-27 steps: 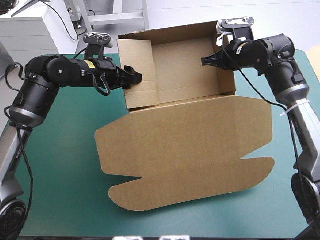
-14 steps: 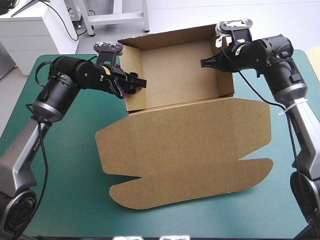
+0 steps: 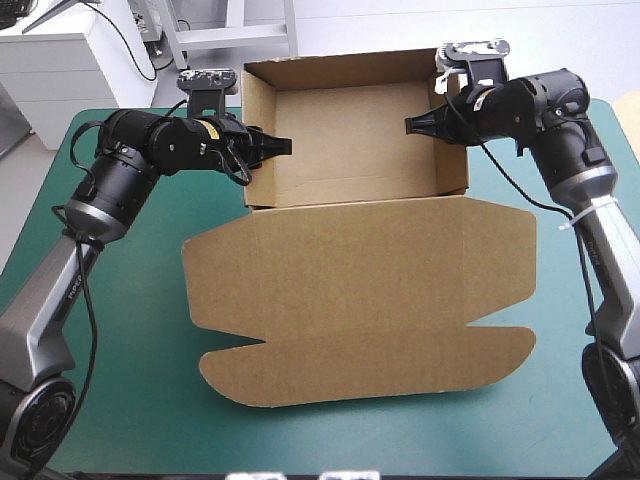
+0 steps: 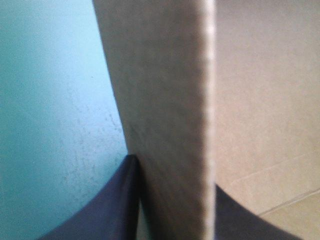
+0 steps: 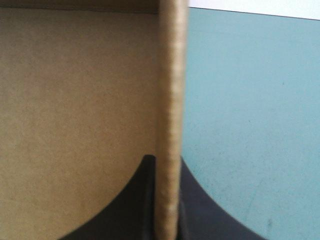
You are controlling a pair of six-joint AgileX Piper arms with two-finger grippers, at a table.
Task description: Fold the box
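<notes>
The brown box is held up as an open tray over the far middle of the table, its walls raised. Its lid reaches toward the near edge. My left gripper is closing on the box's left wall, whose edge runs up between the black fingers in the left wrist view. At the opposite side my right gripper is shut on the right wall; that wall stands edge-on between its fingers. The tray's inside shows beside it.
The teal-green cover lies bare to the left and right of the lid and along the near edge. White furniture stands beyond the table's far left corner.
The left side flap, folded inward earlier, now stands upright as the tray's left wall with my left gripper on it. The whole box has squared up and shifted slightly left. The right gripper has hardly moved.
</notes>
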